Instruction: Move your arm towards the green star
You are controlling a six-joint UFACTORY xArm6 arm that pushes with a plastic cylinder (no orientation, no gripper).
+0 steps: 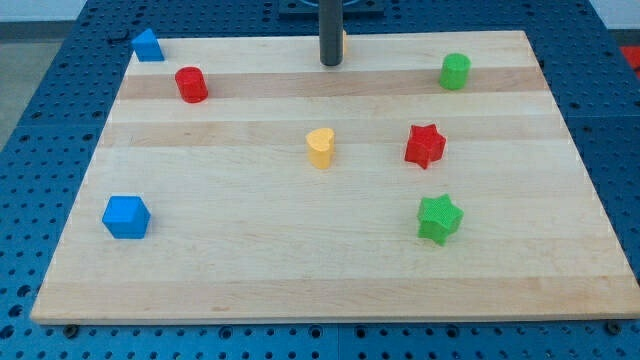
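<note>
Green star is waiting untouched; my tip, holding nothing, is hovering low and well away from it, needing a diagonal run down-right.

A red star, yellow heart, red cylinder, green cylinder and two blue blocks sit on the wooden board.

No readable text — none anywhere
</note>
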